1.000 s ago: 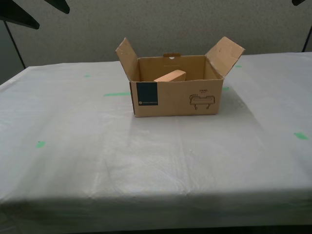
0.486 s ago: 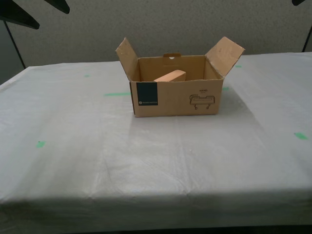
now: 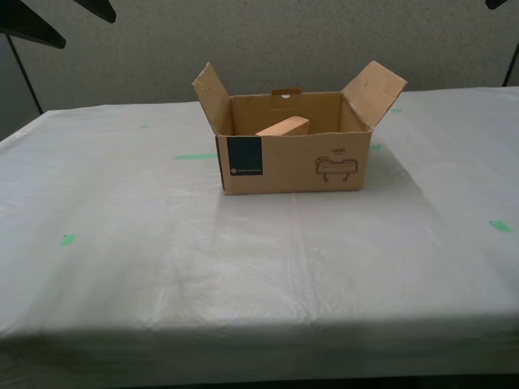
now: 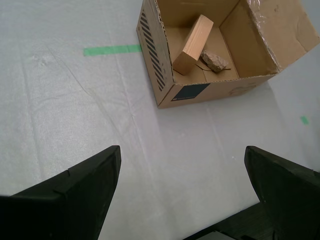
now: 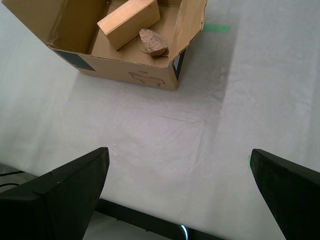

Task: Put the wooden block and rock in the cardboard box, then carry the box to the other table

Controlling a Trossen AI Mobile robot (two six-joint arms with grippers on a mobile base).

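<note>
Covering the whole foreground of the exterior view: the table, under a wrinkled pale grey-white sheet with bright green tape marks scattered on it. Behind the table: a speckled grey-beige wall. Dark parts of the arms show in the upper corners of this view; which arm is which cannot be told there.

Same view, container: the cardboard box, brown, standing upright near the middle of the table towards its far edge, both side flaps raised and splayed outward. Front face bears a dark blue label and a black line drawing. Contents seen from here: the wooden block, tilted, one end rising above the front wall. The rock is hidden from this view.

Second wrist view: the sheet with creases and one green strip beside the box. Inside, the block leans against a wall, and the rock lies on the box floor touching the block's lower end. My second gripper hangs well apart from the box, jaws spread wide, holding nothing.

First wrist view: the sheet, a green mark past the box. Contents: the block tilted, the rock just beside it on the box floor. My first gripper is spread wide, empty, clear of the box.
</note>
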